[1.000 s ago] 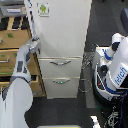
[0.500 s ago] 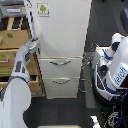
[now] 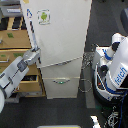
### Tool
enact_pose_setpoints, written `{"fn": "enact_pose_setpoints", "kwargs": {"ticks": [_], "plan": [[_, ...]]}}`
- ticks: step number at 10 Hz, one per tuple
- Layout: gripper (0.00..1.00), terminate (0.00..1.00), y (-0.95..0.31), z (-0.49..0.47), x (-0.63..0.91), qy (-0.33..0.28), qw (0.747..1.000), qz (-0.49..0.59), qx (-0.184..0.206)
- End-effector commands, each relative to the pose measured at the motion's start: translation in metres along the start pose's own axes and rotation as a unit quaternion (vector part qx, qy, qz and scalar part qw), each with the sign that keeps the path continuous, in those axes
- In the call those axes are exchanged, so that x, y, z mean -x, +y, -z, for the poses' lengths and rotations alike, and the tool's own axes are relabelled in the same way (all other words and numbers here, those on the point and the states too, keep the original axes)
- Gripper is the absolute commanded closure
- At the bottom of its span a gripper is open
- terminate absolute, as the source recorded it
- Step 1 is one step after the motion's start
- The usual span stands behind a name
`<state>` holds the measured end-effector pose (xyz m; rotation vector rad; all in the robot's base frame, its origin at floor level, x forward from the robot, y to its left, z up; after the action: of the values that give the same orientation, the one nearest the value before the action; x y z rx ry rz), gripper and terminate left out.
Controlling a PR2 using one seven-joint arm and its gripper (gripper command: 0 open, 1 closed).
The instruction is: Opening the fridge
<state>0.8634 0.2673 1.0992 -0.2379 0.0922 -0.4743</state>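
- Since the earlier frames the arm had pulled back a little toward the left, its tip now at the left edge of the upper door; the fridge itself had not shifted.
- Standing tall and white in the centre of the frame, the fridge filled the picture from the top edge down past the middle — its large upper door carried a small green-and-white sticker [image 3: 43,17] near the top.
- Below the door sat two drawers, each with a curved silver handle; the lower handle [image 3: 61,80] showed most clearly.
- From the lower left the robot's grey-and-white arm [image 3: 17,70] reached diagonally up to the gripper [image 3: 36,53], which lay against the door's left edge at about mid-height.
- Whether the fingers were apart or together could not be told — the picture was too blurred there.
- Behind the arm, on the left of the frame, stood a tan wooden cabinet [image 3: 15,40] with drawers.
- At the right edge stood a white robot body [image 3: 116,67] with blue lettering, well apart from the fridge, on a dark floor.
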Motion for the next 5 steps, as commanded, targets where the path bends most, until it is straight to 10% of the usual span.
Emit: {"fn": "enact_pose_setpoints", "kwargs": {"ticks": [1, 5], "plan": [[1.00, 0.00, -0.281, -0.174, 0.478, -0.133, 0.953, 0.271, -0.014], [1.00, 0.00, -0.379, -0.224, 0.718, -0.193, 0.882, 0.428, 0.032]]}}
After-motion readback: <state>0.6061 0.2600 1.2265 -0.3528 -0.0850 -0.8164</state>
